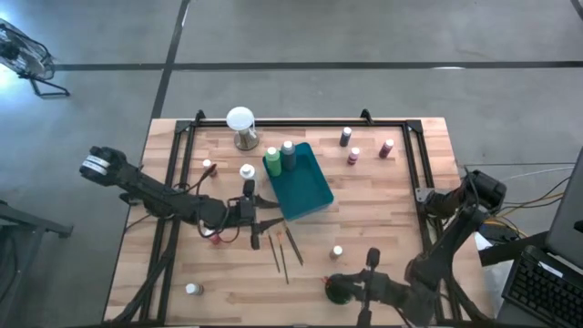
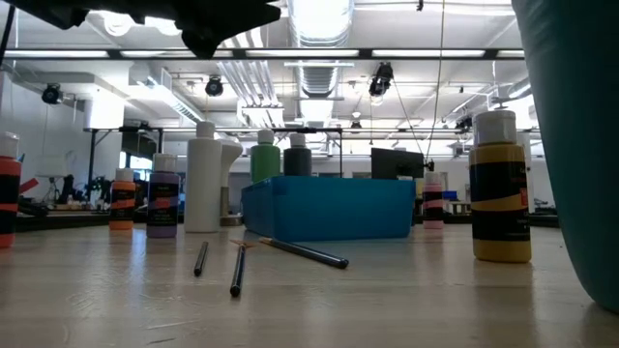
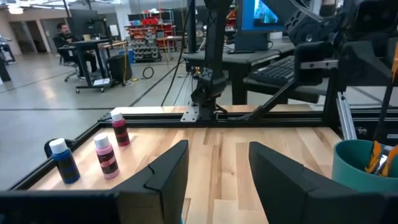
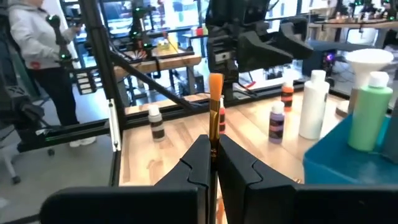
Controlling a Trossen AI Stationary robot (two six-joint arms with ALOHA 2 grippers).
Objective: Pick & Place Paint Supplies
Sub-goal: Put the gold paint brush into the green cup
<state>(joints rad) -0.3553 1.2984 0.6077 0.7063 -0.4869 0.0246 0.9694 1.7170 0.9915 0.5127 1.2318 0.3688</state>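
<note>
Step in hand: brush transfer. The right gripper (image 4: 213,158) has its jaws fully closed on an orange-tipped brush (image 4: 216,102), gripped low on the handle so that most of it projects beyond the fingertips. In the high view this gripper is at the teal cup (image 1: 339,290), which stands on the table (image 1: 383,210) near the long edge opposite the white globe (image 1: 240,118). The cup already contains orange-handled items. Whether the brush tip is inside the cup rim cannot be told.

The left gripper (image 3: 219,148) has its jaws about half open and holds nothing. It is beside the corner of the teal tray (image 1: 305,196) that faces the table's centre. The loose brushes (image 1: 293,244) lie just beyond it, between tray and cup.

Next move, as judged: centre the brush over the cup opening, lower it until the rim can support it, then open the jaws. The handle is thin, so a tilted release may drop it outside the cup.
</note>
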